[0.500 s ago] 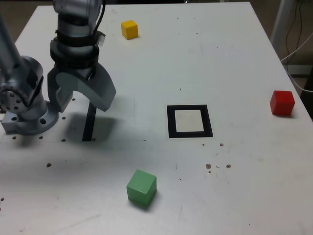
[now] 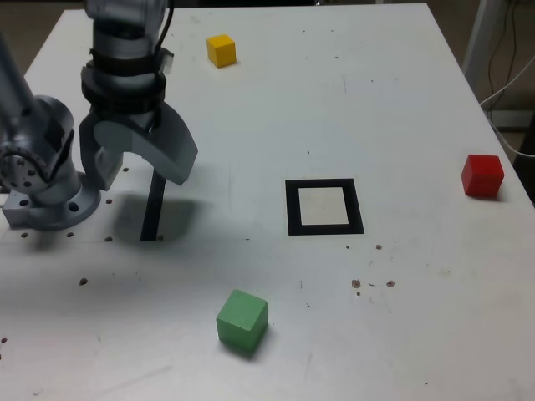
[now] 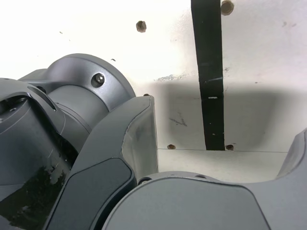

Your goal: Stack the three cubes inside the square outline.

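End effector [image 2: 138,171] spread wide, empty, above black strip [image 2: 151,209]; square outline [image 2: 324,206] unobstructed, cubes scattered apart.

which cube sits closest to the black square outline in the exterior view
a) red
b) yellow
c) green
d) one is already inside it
c: the green cube lies just below and to the exterior view's left of the square outline, nearer than the red cube or yellow cube; the outline's centre holds no cube.

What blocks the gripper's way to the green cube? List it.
Nothing visible. The open gripper hangs over the black strip; only bare table lies between it and the green cube, and from there to the square outline.
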Controlling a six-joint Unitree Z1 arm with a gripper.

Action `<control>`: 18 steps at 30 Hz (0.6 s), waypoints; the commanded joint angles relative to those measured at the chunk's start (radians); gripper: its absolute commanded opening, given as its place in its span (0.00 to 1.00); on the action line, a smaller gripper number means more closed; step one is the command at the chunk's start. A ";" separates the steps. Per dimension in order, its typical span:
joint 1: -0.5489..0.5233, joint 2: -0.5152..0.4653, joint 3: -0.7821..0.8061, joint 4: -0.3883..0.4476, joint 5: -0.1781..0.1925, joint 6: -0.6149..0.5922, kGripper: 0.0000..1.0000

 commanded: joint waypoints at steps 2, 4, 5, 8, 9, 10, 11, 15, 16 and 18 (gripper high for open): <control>-0.001 -0.012 -0.014 0.012 -0.001 0.003 1.00; -0.003 -0.018 -0.025 0.020 0.001 0.005 1.00; -0.004 -0.022 -0.030 0.021 0.004 0.005 1.00; -0.012 -0.026 -0.055 0.028 0.017 0.008 1.00; -0.015 -0.023 -0.068 0.033 0.020 0.011 0.99; -0.019 -0.017 -0.085 0.042 0.022 0.013 0.98; -0.024 -0.009 -0.105 0.053 0.024 0.015 0.97; -0.037 0.026 -0.193 0.089 0.038 0.013 0.95; -0.040 0.039 -0.224 0.096 0.046 0.011 0.95; -0.042 0.065 -0.272 0.107 0.056 0.007 0.95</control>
